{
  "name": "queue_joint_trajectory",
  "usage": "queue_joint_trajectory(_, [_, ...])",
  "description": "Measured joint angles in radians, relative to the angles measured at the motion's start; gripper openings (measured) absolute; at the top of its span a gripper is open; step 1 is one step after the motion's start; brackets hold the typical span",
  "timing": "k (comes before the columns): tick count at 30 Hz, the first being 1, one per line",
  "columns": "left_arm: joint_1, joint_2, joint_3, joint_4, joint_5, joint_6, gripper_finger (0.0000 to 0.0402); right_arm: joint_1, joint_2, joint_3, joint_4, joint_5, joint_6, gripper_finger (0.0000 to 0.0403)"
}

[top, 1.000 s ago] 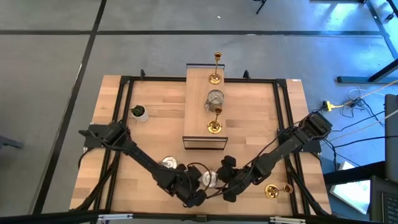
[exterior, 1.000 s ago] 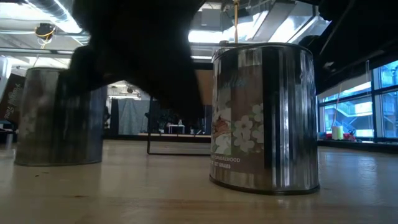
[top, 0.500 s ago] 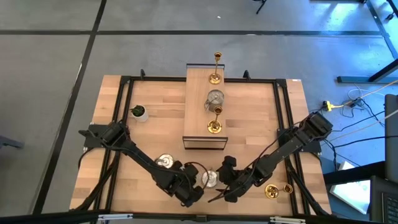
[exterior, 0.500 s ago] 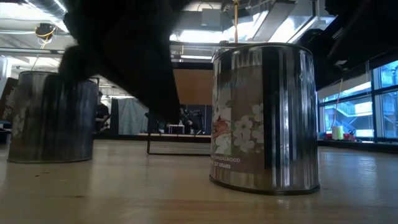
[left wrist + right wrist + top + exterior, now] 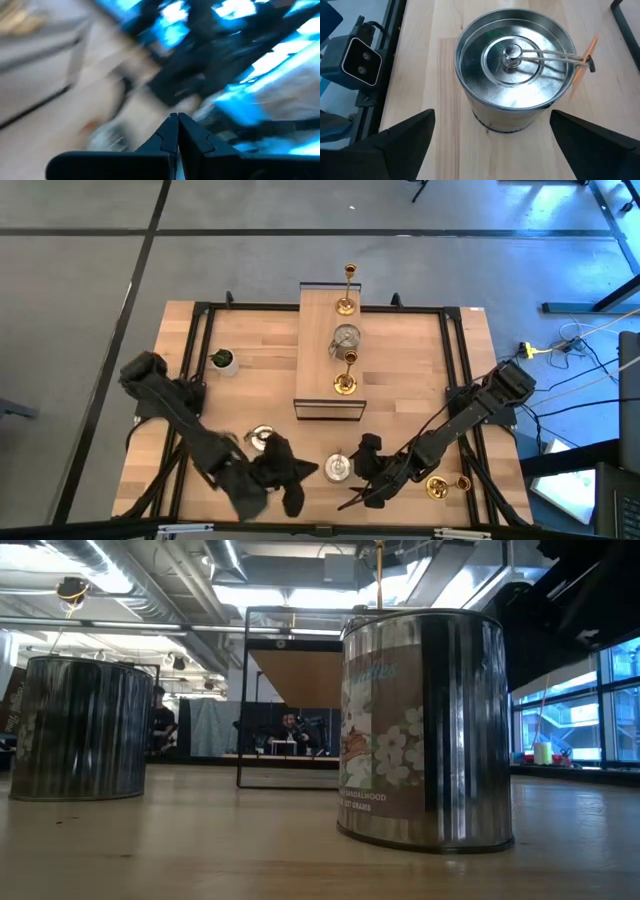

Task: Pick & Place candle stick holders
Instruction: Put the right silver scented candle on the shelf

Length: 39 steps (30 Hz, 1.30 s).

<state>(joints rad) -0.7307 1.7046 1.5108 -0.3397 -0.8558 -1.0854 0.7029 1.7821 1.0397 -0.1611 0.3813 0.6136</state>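
Two squat silver candle stick holders stand on the table near its front edge, one (image 5: 337, 468) (image 5: 425, 730) at the middle and one (image 5: 262, 439) (image 5: 80, 725) to its left. My right gripper (image 5: 355, 483) (image 5: 492, 115) is open just to the right of the middle holder (image 5: 515, 70), one finger on each side and neither touching it. My left gripper (image 5: 295, 480) (image 5: 177, 125) is shut on nothing and raised above the table, left of that holder. A gold candlestick (image 5: 445, 486) lies on its side at the front right.
A raised wooden board (image 5: 320, 395) at the table's middle and far side carries two upright gold candlesticks (image 5: 346, 292) (image 5: 345, 375) and a silver holder (image 5: 346, 337). A small white pot with a plant (image 5: 223, 361) stands at the left. Black frame rails (image 5: 190, 360) run along the table's sides.
My left gripper, shut throughout, has risen from table height beside the middle silver holder, leaving the low view. The left silver holder has slid slightly toward the table's left.
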Motion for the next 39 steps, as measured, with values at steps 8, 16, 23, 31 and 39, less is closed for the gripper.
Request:
queue_joint_trajectory(8, [0.030,-0.087,0.001,0.550,0.044,0.678,0.0001,0.000,0.000,0.000,-0.009,0.000,0.000,0.0399])
queue_joint_trajectory(16, [0.122,-0.094,0.000,0.469,0.070,0.720,0.0047,0.000,0.000,0.000,-0.023,0.000,0.000,0.0399])
queue_joint_trajectory(23, [0.192,-0.092,0.000,0.145,0.234,0.466,0.0147,0.002,0.000,0.000,-0.040,0.001,0.004,0.0400])
queue_joint_trajectory(31, [0.181,0.002,0.000,-0.041,0.329,0.367,0.0238,0.012,0.000,0.000,-0.067,0.004,-0.001,0.0400])
queue_joint_trajectory(39, [0.148,0.155,-0.001,-0.127,0.362,0.269,0.0269,0.013,0.000,0.000,-0.059,0.033,-0.023,0.0400])
